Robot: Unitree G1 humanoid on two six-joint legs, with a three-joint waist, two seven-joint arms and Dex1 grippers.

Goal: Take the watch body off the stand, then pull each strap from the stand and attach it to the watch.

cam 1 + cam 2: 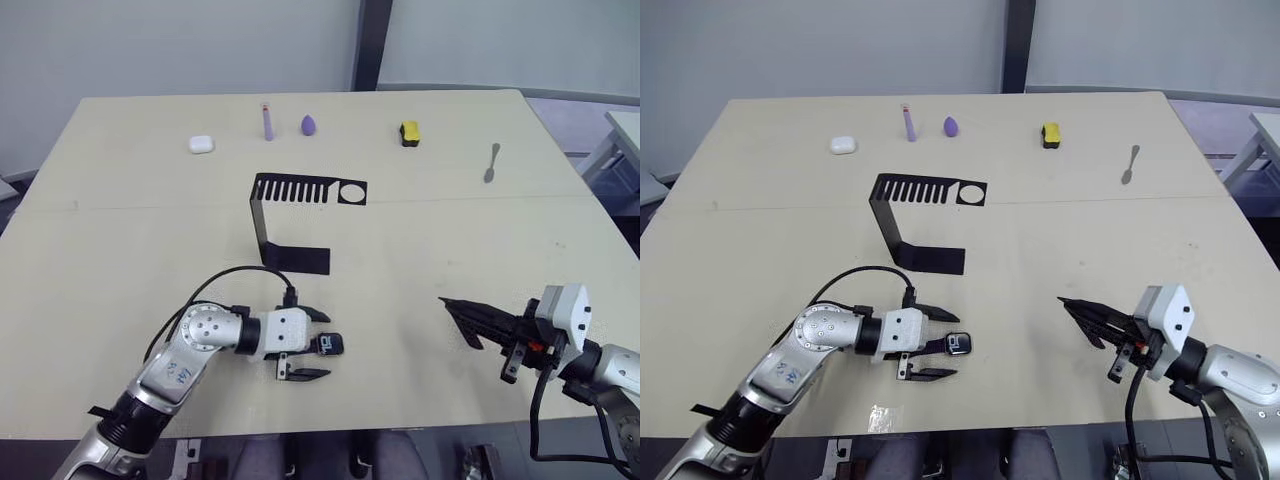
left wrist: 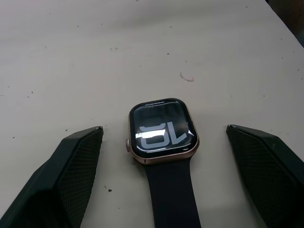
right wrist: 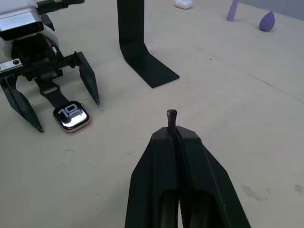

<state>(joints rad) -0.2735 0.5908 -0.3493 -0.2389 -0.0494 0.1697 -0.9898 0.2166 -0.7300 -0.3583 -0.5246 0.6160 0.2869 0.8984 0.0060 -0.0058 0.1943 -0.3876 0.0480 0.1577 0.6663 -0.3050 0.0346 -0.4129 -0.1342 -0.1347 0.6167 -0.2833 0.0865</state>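
Black-screened, the watch body lies on the pale surface between my released left gripper fingers with one strap attached, while my right gripper, clenched on the second strap, must next bring it over.

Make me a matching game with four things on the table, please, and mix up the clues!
Things:
1. watch body
2. stand
3. spoon
4. white case

Clues:
A. far right side of the table
B. far left side of the table
C. lying flat between the open left gripper fingers
D. black, at mid-table

Pairs: 1-C, 2-D, 3-A, 4-B
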